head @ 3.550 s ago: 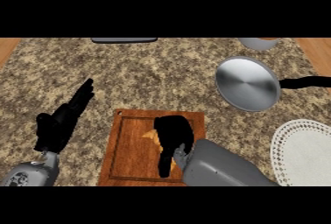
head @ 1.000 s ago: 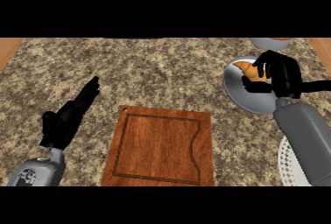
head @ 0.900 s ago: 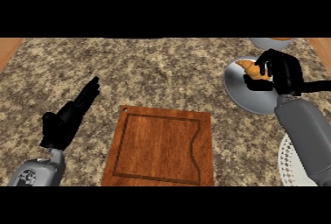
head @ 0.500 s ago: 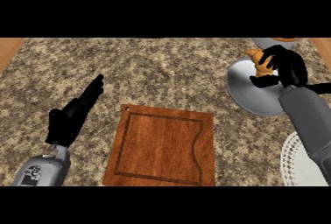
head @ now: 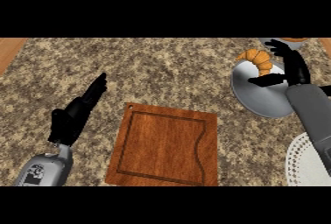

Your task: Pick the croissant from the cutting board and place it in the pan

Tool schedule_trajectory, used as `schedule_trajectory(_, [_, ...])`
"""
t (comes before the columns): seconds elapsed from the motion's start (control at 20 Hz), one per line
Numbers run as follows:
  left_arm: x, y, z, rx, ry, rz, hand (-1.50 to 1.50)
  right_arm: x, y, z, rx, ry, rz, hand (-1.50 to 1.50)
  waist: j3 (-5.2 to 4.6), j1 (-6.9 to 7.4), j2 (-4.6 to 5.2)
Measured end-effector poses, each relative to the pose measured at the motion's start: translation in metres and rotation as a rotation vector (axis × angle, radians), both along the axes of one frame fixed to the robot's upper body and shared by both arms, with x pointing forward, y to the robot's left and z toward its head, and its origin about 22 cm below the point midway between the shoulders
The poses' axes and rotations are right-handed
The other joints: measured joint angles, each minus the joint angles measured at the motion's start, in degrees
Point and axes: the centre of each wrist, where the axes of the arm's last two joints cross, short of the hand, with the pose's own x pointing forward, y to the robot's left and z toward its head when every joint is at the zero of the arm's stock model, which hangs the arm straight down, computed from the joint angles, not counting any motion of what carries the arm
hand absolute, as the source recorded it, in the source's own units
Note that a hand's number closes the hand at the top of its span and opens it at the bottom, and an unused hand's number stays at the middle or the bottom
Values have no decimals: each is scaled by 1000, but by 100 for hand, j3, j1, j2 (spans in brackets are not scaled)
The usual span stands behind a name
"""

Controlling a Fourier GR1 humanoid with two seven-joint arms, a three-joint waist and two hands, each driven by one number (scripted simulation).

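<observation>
Head view shows my right hand (head: 293, 66) at the far right of the counter (head: 168, 65), above the pan (head: 258, 98). Its grey forearm (head: 313, 113) runs up from the lower right across the pan's right side. The hand is spread wide. Its fingers (head: 282, 46) stretch away from me and the thumb (head: 264, 81) sticks out straight to the left over the pan's floor, with nothing curled round anything. The croissant (head: 256, 58) sits in the gap between thumb and fingers, just beside the palm, at the pan's far left rim. Its curved body overlaps the rim and its lower tip points down into the pan. I cannot tell whether it touches the hand or rests on the metal. The cutting board (head: 165, 148) lies well to the left of the pan, near the middle of the counter, with bare wood showing. A white plate (head: 305, 164) with a dotted rim shows at the lower right, partly behind the forearm. My left hand (head: 76, 116) rests well apart on the left side of the counter. Its fingers are straight and held together, pointing up and to the right, and it holds nothing.
</observation>
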Motion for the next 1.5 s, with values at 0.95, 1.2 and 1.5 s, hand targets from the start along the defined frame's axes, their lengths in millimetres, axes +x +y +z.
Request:
schedule_trajectory(0.95, [-6, 9, 0, 2, 15, 22, 0, -58, -109, -16, 533, -242, 171, -150, 0, -160, -55])
schedule_trajectory(1.2, [-9, 11, -1, 3, 19, 34, 0, -84, -124, -38, 544, -275, 215, -150, -6, -210, -85])
schedule_trajectory(1.5, [-11, 12, -4, 6, 26, 34, 0, -111, -138, -58, 558, -262, 209, -150, -9, -243, -102])
